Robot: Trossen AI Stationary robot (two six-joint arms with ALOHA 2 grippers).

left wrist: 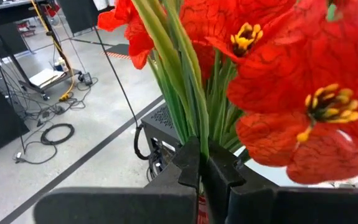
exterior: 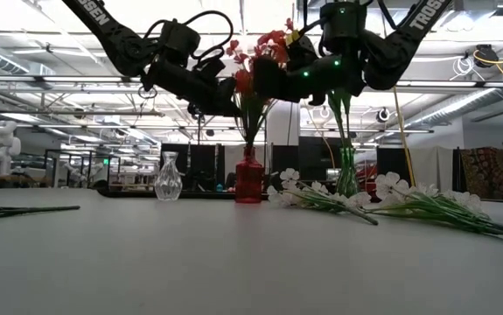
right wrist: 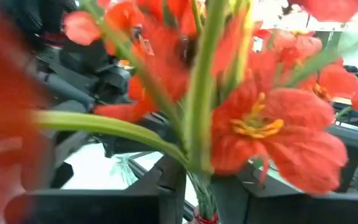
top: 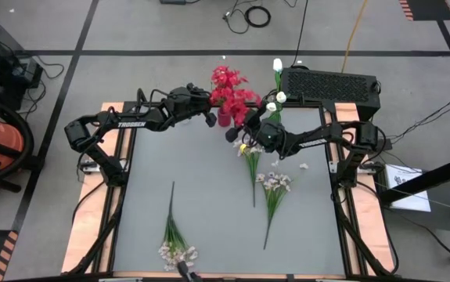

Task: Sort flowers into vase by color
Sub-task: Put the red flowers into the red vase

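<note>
Both grippers met at the red flowers (top: 228,88) above the red vase (exterior: 248,179). The left fingers (left wrist: 194,167) pinched their stems; the right fingers (right wrist: 172,180) seemingly clasped one stem loosely. Pulling apart could tip the vase.

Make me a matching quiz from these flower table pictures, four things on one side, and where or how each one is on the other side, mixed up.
Things:
1. red flowers
2. clear glass vase
3. left gripper
4. pale-blossom stem nearest the table's front edge

Places or states:
A. lying flat, alone on the left half of the table
B. standing in the red vase
C. standing empty
D. shut on a green stem of the red bunch

Pairs: 1-B, 2-C, 3-D, 4-A
</note>
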